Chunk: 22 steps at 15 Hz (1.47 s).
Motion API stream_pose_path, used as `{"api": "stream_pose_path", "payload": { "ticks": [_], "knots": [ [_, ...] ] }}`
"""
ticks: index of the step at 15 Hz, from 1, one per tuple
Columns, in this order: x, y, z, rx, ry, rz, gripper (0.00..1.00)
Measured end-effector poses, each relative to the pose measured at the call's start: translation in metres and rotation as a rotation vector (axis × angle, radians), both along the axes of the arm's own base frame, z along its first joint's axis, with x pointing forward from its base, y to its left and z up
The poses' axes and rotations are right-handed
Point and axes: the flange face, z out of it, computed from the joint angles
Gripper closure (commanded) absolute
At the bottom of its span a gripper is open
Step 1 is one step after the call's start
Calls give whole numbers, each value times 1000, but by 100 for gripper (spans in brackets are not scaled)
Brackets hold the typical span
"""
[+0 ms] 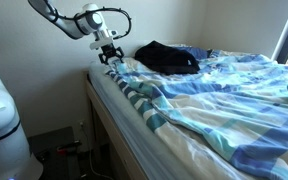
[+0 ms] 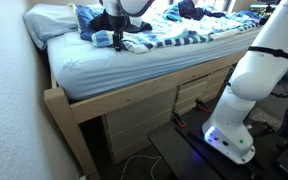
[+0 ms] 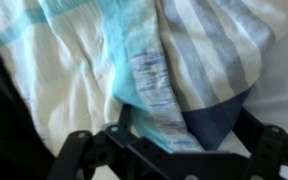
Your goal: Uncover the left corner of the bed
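Blue-and-white striped fabric blanket (image 1: pixel 219 95) lies rumpled over the wooden-framed bed (image 2: pixel 94 102), and its bunched edge stops short of the corner by the wall. Your black gripper (image 1: pixel 109 60) hangs right at that edge. In the wrist view your jaws stand wide apart with a blanket fold between them, nothing gripped. A black garment (image 1: pixel 167 57) lies further along the bed.

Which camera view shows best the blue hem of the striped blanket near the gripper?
The wrist view: the blue hem runs down the middle of the picture, close, just above the gripper. In both exterior views it is only a small fold of the striped blanket by the gripper, without detail.
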Motion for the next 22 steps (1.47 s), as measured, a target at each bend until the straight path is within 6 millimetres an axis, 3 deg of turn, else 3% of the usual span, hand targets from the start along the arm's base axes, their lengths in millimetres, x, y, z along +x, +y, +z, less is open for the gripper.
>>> {"api": "stream_pose_path", "payload": {
  "ticks": [1,2,5,12,17,22],
  "knots": [
    [2,-5,2,-12,-1,-9,25],
    [4,-11,4,-24,-2,-21,26],
    [6,-24,7,-59,1,-44,49],
    [5,-17,-1,-70,15,-28,98],
    [13,-28,27,-93,-15,-60,96],
    [18,-80,84,-96,-110,-160,96]
  ]
}}
